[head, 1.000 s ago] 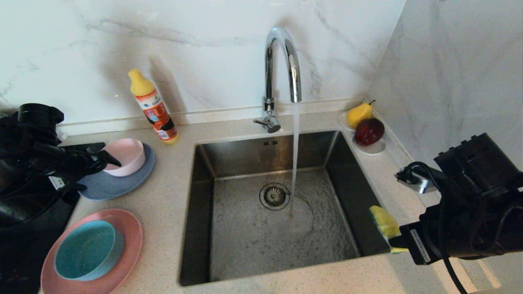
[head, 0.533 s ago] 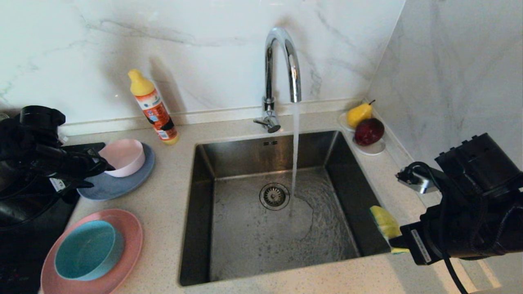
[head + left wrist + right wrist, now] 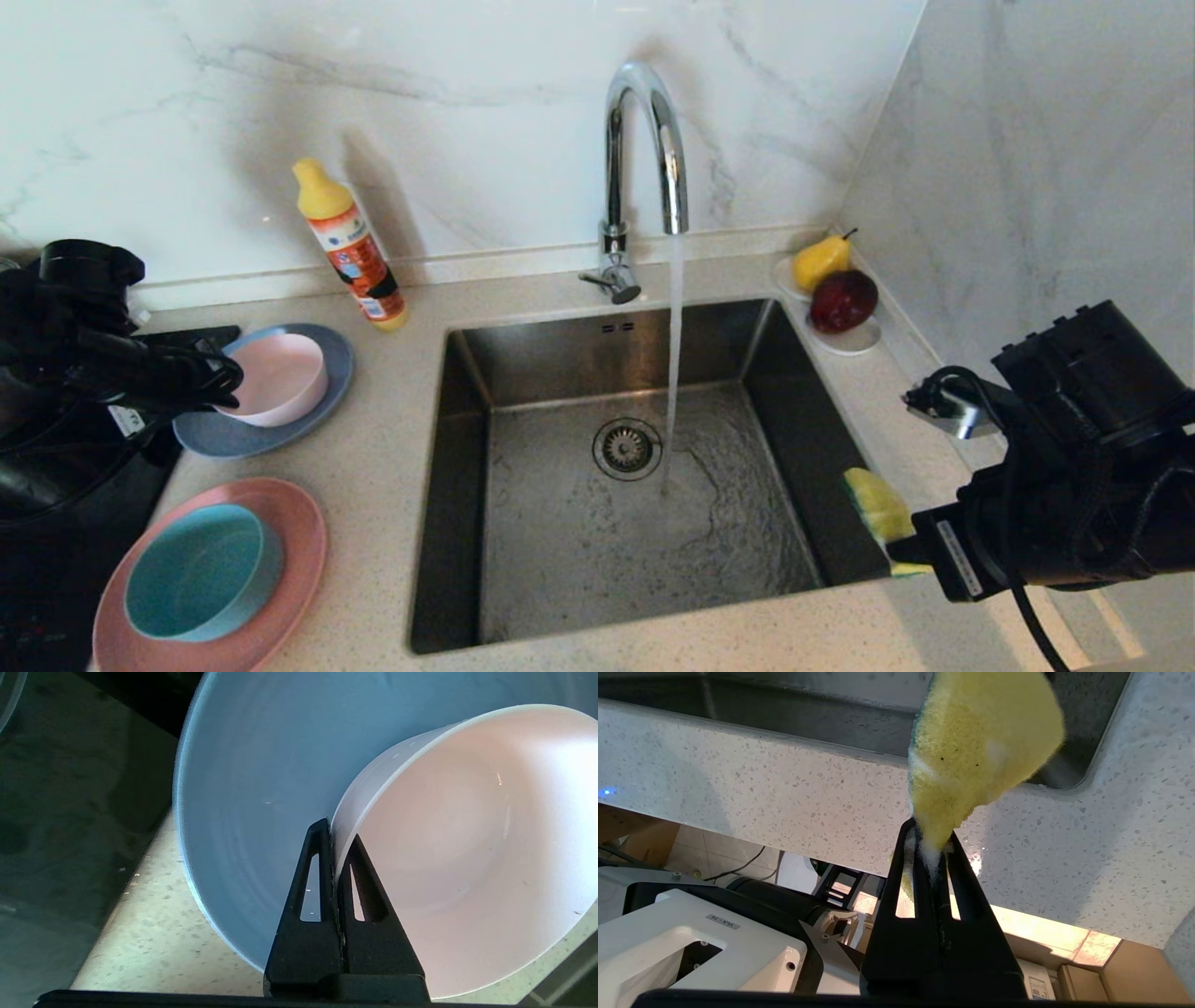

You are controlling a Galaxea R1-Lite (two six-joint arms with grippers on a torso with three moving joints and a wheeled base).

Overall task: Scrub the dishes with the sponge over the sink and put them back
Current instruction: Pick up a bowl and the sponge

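left gripper (image 3: 332,835) pinching rim of pale pink bowl (image 3: 271,378), tipped up on grey-blue plate (image 3: 280,429) at table's left, prob so wall fits between fingers; right gripper (image 3: 930,844) squeezing sponge (image 3: 879,509) at sink (image 3: 448,485) edge, parked near running water for scrubbing

Three cameras: one overhead, two close behind the fingers

The head view looks down on the square stainless-steel sink (image 3: 616,485); the left wrist view shares its small pale pink bowl (image 3: 467,849), the right wrist view its crumpled yellow sponge (image 3: 980,751).
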